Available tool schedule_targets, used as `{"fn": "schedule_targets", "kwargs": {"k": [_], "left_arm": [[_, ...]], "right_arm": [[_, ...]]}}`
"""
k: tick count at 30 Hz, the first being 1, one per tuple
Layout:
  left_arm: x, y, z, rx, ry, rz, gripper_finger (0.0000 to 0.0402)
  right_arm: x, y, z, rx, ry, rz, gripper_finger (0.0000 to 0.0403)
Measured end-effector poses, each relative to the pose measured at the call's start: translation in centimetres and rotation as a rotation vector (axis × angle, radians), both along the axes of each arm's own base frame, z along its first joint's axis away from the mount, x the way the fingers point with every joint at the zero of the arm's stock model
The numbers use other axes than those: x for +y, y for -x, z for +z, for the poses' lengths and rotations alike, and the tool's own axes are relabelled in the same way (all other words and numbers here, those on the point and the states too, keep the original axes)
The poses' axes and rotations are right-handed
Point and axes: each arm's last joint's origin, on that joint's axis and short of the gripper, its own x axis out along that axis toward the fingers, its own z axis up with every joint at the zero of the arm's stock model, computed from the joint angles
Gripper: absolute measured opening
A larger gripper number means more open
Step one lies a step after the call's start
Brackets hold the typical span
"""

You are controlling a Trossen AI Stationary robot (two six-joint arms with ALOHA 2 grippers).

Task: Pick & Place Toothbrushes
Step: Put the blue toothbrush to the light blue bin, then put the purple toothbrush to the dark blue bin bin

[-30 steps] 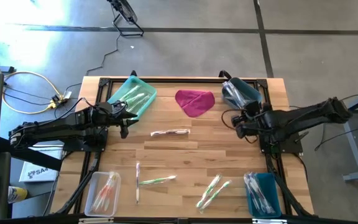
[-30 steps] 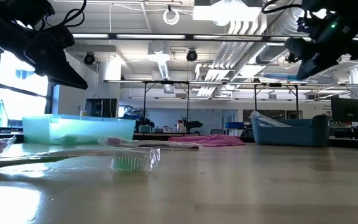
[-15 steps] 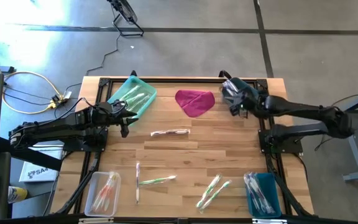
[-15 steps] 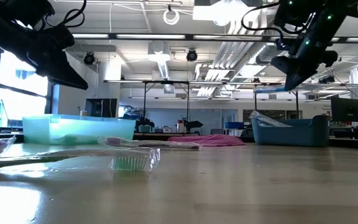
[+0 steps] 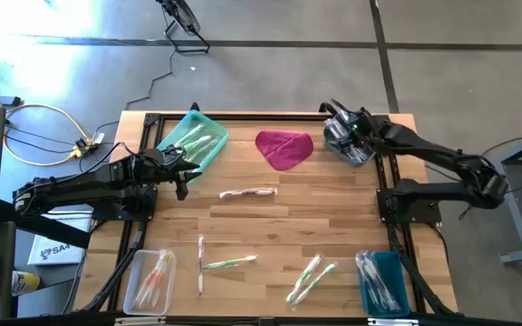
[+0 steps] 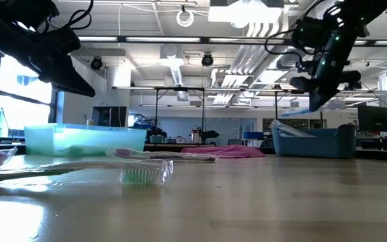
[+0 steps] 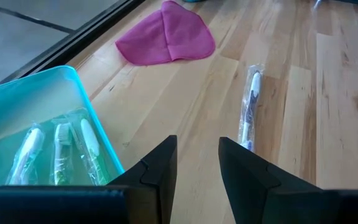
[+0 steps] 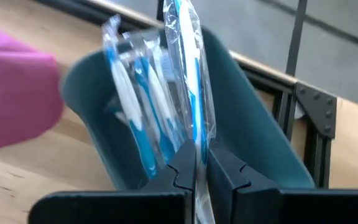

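The right wrist view shows the right tool (image 8: 196,163) pinching a blue toothbrush (image 8: 188,74) above the dark bin (image 8: 241,124); left tool (image 7: 194,163) gapes empty, its arm cut off.

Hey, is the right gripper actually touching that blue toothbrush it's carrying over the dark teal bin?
Touching. The right wrist view shows the right gripper shut on the wrapped blue toothbrush.

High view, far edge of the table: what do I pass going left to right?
Light teal bin of toothbrushes → magenta cloth → dark blue bin, with the right tool above it, shut on a wrapped blue toothbrush.
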Motion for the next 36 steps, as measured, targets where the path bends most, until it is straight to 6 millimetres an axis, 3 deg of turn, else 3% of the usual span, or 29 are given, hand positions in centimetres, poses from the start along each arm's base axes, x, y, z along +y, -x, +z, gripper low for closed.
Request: {"fn": "schedule_targets", "kwargs": {"k": [14, 28, 36], "left_arm": [[0.0, 0.0, 0.0, 0.002, -0.003, 0.006, 0.0116], [0.0, 0.0, 0.0, 0.002, -0.003, 0.008, 0.0116], [0.0, 0.0, 0.0, 0.002, -0.004, 0.008, 0.0116]], "right_arm": [[-2.9, -1.0, -3.7, 0.143, -0.084, -0.035, 0.0023], [-2.9, -1.1, -3.7, 0.12, -0.102, -0.023, 0.0112], [-2.0, -2.8, -1.8, 0.104, -0.082, 0.061, 0.0091]]}}
